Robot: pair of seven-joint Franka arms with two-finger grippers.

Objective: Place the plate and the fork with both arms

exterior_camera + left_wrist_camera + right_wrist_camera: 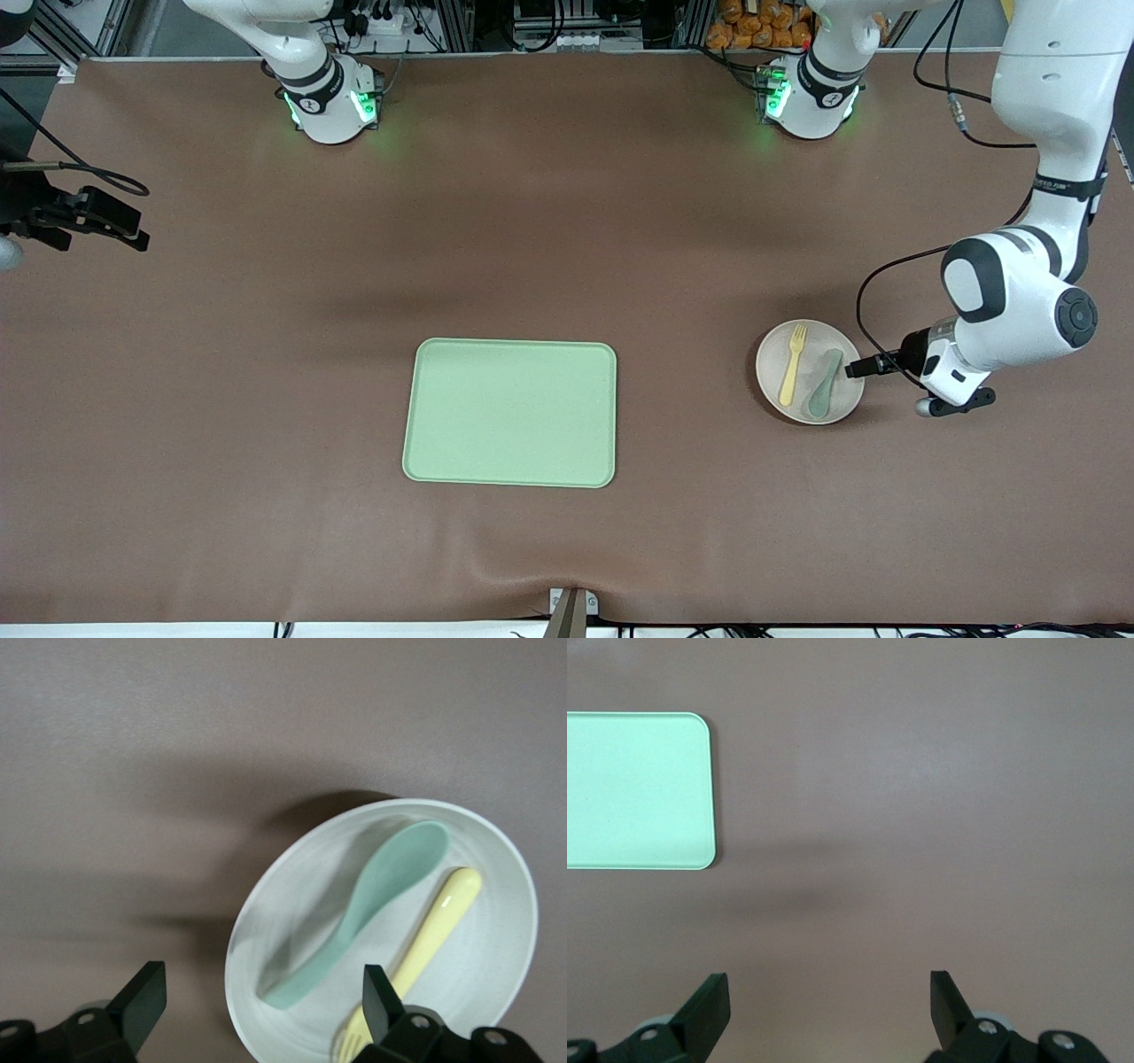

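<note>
A: Where's your target?

B: The round off-white matte plate [810, 371] sits at the right of the front view, toward the left arm's end of the table, carrying the pale-yellow plastic fork [792, 363] and a grey-green spoon [824, 384]. The light-green rectangular tray [510, 413] lies at centre.

A: What could go wrong?

B: If you pinch the rim unevenly, the plate may tilt and spill both utensils.

A: Arm poses?

B: Your left gripper [257, 1001] hangs low at the plate's edge, its 2 fingers spread wide. Your right gripper [829, 1005] waits, fingers apart, over bare table at the frame's left edge.
</note>
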